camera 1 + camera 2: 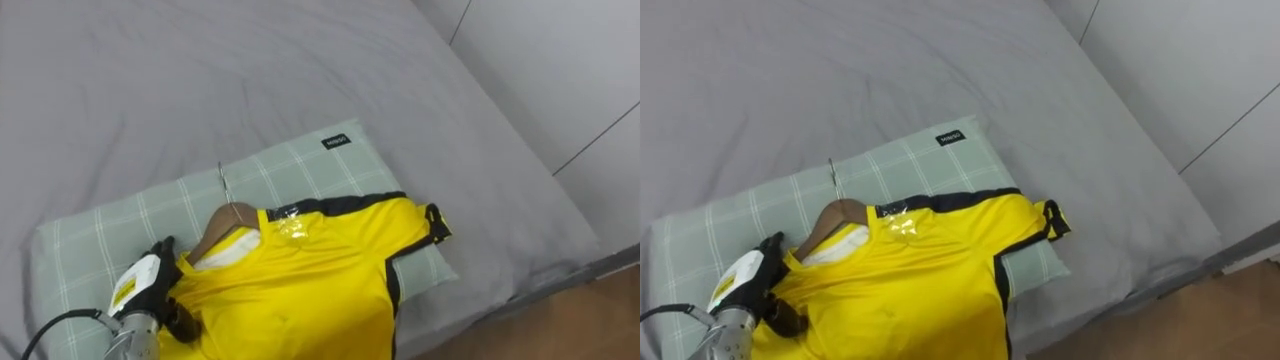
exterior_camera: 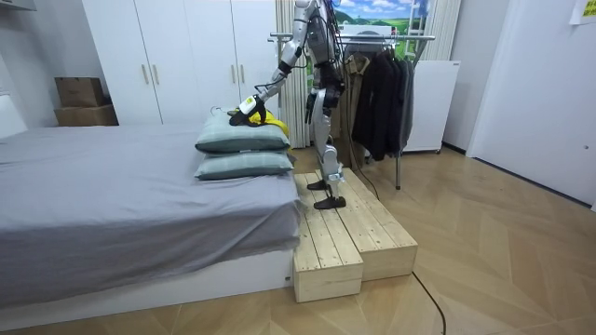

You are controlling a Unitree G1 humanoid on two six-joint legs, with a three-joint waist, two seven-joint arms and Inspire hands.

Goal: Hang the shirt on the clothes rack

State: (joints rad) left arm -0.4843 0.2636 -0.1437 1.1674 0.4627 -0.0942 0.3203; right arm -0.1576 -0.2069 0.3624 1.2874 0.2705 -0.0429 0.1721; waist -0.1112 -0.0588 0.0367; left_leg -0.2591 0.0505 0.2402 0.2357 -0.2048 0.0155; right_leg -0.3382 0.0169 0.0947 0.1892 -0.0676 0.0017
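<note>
Yellow shirt (image 1: 300,290) with black trim is lying flat on a green checked pillow (image 1: 300,165), already threaded onto a wooden hanger (image 1: 225,222). One hanger arm and the metal hook (image 1: 223,180) poke out of the collar, pointing up the pillow. The left hand (image 1: 148,285) comes in from the lower left and sits right on the shirt's shoulder. Its dark fingers are open on either side of the fabric, not clamped on the shirt there (probably with the hanger's end inside, but I can't tell for sure).

That pillow is stacked on a second pillow (image 2: 244,165) at the edge of a grey bed (image 1: 200,70). In the room view the robot stands on a low wooden platform (image 2: 345,237) beside the bed, leaning an arm over to the pillows. Just behind it is a clothes rack (image 2: 372,37) with dark clothes (image 2: 377,93) hanging on it.
</note>
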